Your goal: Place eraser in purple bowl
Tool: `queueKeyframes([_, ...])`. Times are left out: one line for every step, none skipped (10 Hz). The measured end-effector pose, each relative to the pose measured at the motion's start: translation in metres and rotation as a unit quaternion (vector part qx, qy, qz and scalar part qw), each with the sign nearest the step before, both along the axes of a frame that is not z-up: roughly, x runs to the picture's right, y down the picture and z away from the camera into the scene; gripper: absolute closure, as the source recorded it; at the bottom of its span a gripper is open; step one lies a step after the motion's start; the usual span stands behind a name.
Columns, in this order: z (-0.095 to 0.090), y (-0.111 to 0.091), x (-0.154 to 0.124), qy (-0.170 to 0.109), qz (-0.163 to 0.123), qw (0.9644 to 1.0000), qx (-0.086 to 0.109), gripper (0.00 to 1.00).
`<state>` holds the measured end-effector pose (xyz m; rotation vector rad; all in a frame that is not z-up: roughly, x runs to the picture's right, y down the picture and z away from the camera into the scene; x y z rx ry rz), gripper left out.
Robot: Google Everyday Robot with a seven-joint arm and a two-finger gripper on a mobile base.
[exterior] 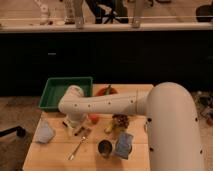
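My white arm [115,102] reaches from the right across the wooden table [55,155], and its wrist ends in front of the green tray. The gripper [73,124] points down onto the table, just left of the small orange ball [93,118]. Small dark pieces show under it, and I cannot tell whether one of them is the eraser. The purple bowl is not in view; the arm covers the middle of the table. The orange bowl [105,91] sits behind the arm, next to the tray.
A green tray [65,91] stands at the back left. A fork [78,145], a small metal cup [104,148] and a blue-grey folded cloth [124,143] lie at the front. A pale cloth-like item [45,132] lies at the left edge. A brownish object [120,121] lies under the arm.
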<state>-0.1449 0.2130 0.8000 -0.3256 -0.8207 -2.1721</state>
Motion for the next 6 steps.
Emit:
queueKeyframes([-0.001,0.000,0.003,0.000,0.005,1.0000,0.007,0.20])
queueKeyframes([-0.001,0.000,0.005,-0.002,0.008,0.9999,0.015,0.20])
queueKeyframes([-0.002,0.001,-0.001,-0.009,0.005,0.9998,0.017,0.20])
queueKeyframes([-0.002,0.001,-0.003,-0.014,0.003,0.9997,0.019,0.20])
queueKeyframes([-0.001,0.000,-0.004,-0.018,-0.001,0.9997,0.019,0.20])
queueKeyframes([0.000,0.000,-0.011,-0.027,-0.009,0.9994,0.020,0.20])
